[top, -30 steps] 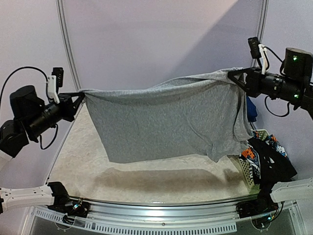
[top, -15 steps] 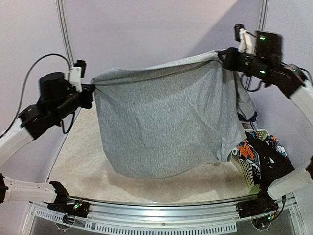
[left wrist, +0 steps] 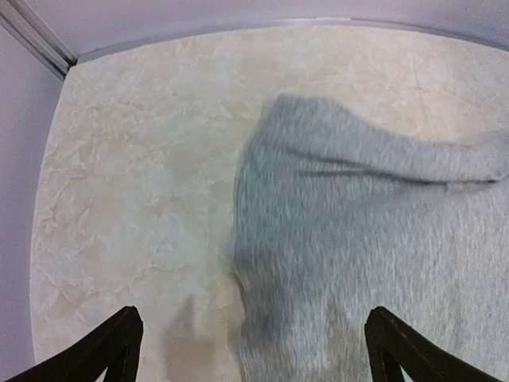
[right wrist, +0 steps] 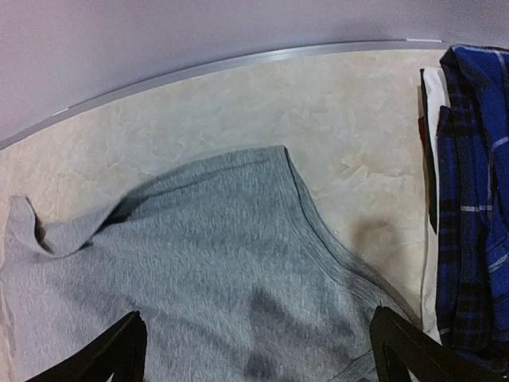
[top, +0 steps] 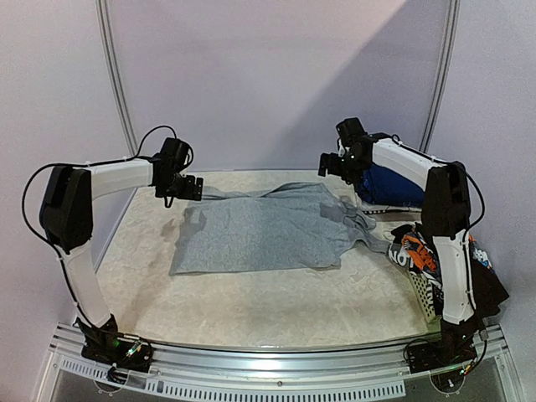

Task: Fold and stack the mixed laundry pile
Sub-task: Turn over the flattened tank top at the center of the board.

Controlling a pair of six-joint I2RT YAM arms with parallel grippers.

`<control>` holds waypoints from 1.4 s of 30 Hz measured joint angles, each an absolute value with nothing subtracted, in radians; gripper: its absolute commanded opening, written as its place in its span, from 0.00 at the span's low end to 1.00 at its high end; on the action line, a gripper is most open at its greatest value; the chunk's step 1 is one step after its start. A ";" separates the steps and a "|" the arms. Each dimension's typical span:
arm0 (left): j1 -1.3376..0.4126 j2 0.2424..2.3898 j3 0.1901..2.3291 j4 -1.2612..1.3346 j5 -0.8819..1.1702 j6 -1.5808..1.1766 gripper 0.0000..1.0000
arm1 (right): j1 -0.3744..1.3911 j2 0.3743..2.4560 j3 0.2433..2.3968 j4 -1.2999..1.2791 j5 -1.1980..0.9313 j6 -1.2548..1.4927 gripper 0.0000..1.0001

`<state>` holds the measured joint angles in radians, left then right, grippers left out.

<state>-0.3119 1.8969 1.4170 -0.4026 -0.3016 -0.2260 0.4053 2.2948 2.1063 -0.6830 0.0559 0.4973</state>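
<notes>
While the white-and-black left arm reaches over the far left of the pale marbled table, the left jaws stand wide with nothing between them. They hang just above the far left corner of the grey cotton shirt. In the left wrist view the shirt lies on the table below. Its left edge runs between the two dark fingertips, so one tip is over bare table and the other over grey cloth.

The shirt lies spread across the middle of the table, fairly flat along its near edge. It is rumpled along the far edge and bunched towards its right end.

Further right, the right arm holds the right jaws wide as well, gripping nothing, above the shirt's far right corner. From the right wrist, the shirt lies under both fingertips, its ribbed collar edge running diagonally. A blue plaid cloth lies just beside it on the table, close to the right jaws.

At the table's right edge stands a white lattice plastic basket. An orange-black-white printed piece and a black garment hang over it, well apart from both jaws.
</notes>
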 measured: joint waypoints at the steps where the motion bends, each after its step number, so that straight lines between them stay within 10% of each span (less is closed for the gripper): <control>1: -0.312 1.909 1.427 -0.421 -0.303 -0.237 0.98 | 0.397 2.295 2.106 -0.696 0.047 0.497 0.99; 21: -0.355 1.605 0.898 -0.382 -0.294 -0.442 0.75 | 0.526 1.807 1.322 -0.527 -0.133 0.472 0.93; 42: -0.337 1.430 0.547 -0.145 -0.238 -0.628 0.59 | 0.630 1.729 0.932 -0.244 -0.249 0.695 0.39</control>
